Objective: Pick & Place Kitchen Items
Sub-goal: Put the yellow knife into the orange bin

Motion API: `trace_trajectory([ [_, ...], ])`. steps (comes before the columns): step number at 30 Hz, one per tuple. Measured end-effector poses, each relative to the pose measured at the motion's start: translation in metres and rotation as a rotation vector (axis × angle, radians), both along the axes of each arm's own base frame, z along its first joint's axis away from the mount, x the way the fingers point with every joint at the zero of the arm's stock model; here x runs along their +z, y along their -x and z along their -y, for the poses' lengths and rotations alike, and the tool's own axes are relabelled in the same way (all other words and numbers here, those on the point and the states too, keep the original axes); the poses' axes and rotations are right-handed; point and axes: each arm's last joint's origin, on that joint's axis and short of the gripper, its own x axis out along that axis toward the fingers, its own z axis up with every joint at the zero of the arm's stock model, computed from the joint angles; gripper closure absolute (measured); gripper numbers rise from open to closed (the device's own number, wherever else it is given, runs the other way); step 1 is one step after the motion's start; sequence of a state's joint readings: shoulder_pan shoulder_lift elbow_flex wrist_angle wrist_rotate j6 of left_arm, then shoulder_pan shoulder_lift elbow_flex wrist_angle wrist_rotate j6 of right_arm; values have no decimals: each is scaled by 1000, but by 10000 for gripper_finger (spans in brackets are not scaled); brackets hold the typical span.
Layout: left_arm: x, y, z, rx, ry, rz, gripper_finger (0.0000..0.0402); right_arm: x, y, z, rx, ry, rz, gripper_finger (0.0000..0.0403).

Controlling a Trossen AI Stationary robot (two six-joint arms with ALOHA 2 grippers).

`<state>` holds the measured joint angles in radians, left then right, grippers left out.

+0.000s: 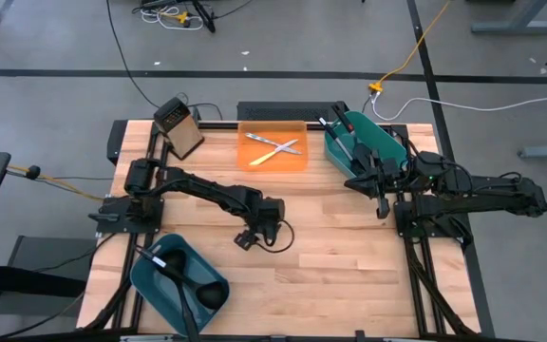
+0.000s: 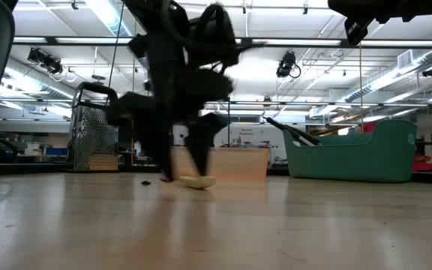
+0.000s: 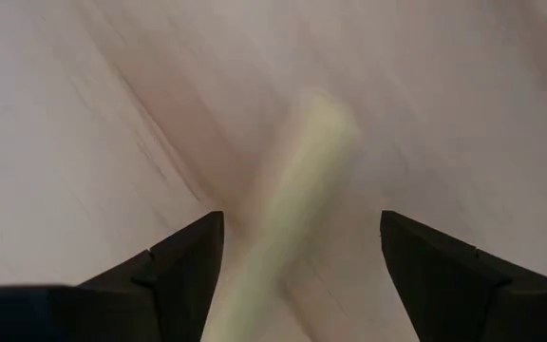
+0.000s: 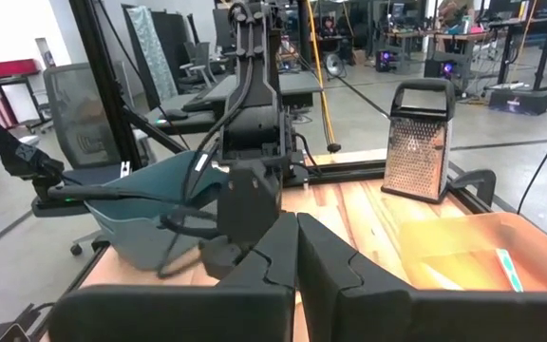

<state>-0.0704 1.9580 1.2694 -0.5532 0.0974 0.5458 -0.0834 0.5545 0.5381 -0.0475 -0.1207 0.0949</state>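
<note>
A pale yellow-handled piece (image 3: 288,204) lies flat on the wooden table; it also shows in the low view (image 2: 198,181). My left gripper (image 1: 246,237) is open and points down just above it, near the table's middle, with one finger on each side of the handle (image 3: 297,275). I cannot tell whether they touch it. My right gripper (image 4: 297,261) is shut and empty, held above the table beside the far-right teal bin (image 1: 368,142). That bin holds black utensils. Silver cutlery (image 1: 278,148) lies in the orange tray (image 1: 254,133).
A second teal bin (image 1: 155,285) at the near left holds black ladles (image 1: 183,285). A metal grater (image 1: 179,126) stands at the far left. Bare wood lies between the two arms and toward the near edge.
</note>
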Motion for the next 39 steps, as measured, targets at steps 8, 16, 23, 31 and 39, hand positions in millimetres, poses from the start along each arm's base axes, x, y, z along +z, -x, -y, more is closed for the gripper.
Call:
trace_trajectory([
  [8, -7, -1, -2, 11, 0, -35, 122, -1, 0, 0, 1, -1, -6, 395],
  [16, -7, 0, -6, 22, -5, -54, 124, -1, 0, 0, 1, -2, -14, 395],
  [23, -7, 0, -5, 24, -3, -57, 133, -1, 0, 0, 1, -2, -15, 395],
  [31, -7, 1, -5, 26, -3, -57, 148, -1, 0, 0, 1, -2, -14, 395],
  [39, -7, 0, -7, 34, -15, -51, 153, -1, 0, 0, 0, -2, -14, 395],
])
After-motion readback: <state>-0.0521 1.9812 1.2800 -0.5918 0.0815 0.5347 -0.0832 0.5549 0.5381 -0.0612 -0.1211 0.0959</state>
